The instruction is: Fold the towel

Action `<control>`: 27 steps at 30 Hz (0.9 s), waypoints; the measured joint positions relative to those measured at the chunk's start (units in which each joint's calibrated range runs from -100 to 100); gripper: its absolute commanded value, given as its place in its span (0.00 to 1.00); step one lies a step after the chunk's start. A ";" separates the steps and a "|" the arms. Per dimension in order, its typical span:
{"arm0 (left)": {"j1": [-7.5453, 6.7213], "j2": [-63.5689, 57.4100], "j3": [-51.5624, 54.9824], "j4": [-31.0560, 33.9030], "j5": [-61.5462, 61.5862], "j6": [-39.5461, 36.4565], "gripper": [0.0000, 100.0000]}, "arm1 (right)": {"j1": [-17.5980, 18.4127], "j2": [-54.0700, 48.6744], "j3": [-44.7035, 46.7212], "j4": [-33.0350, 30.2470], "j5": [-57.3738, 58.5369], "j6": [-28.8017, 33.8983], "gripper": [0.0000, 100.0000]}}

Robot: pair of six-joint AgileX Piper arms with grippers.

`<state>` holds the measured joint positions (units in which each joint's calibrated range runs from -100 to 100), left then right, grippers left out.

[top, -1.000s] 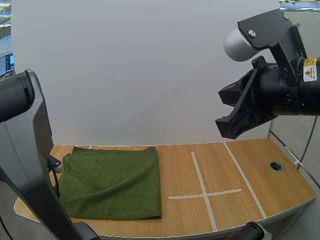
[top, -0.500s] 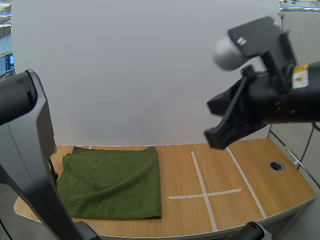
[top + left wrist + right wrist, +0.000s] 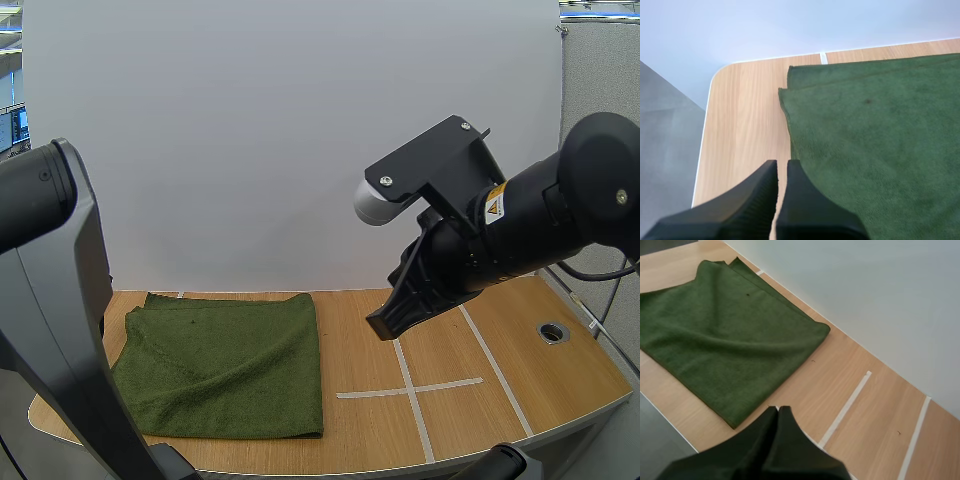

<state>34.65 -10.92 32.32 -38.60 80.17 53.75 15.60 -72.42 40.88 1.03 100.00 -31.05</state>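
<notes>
The green towel [image 3: 225,360] is seen lying flat on the wooden tabletop [image 3: 370,430], toward the 9 o'clock side in the high view. It is folded into a rough rectangle, and a lower layer is left showing as a narrow strip along its 12 o'clock edge. A soft ridge is seen running across the upper layer. At 3 o'clock from the towel, close beside it, a cross of white tape [image 3: 408,386] is laid on the wood. Farther toward 3 o'clock a round hole [image 3: 552,331] is set into the tabletop.

The right tool [image 3: 386,324] is held in the air above the tabletop, over the far arm of the tape cross, and is pointed down toward 7 o'clock. In the right wrist view the right tool [image 3: 778,411] is shown with its fingers pressed together as one dark wedge, and nothing is gripped. Bare wood, a tape line [image 3: 845,409] and the towel [image 3: 725,347] are seen below it.

In the left wrist view the left tool [image 3: 781,167] is seen with only a thin slit left between its fingers, and nothing is pinched. It is held over the 9 o'clock edge of the towel [image 3: 875,150], where the stepped layers are seen. Whether it touches the cloth cannot be told. The left arm [image 3: 50,300] is seen at 9 o'clock in the high view.
</notes>
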 measured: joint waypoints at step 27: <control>-5.56 33.61 -27.70 -2.38 5.62 -6.91 0.51 | -0.82 0.62 0.11 10.97 0.00 -1.28 0.00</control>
<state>29.09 22.70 4.62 -40.98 85.79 46.84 14.78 -71.80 40.99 12.00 100.00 -32.32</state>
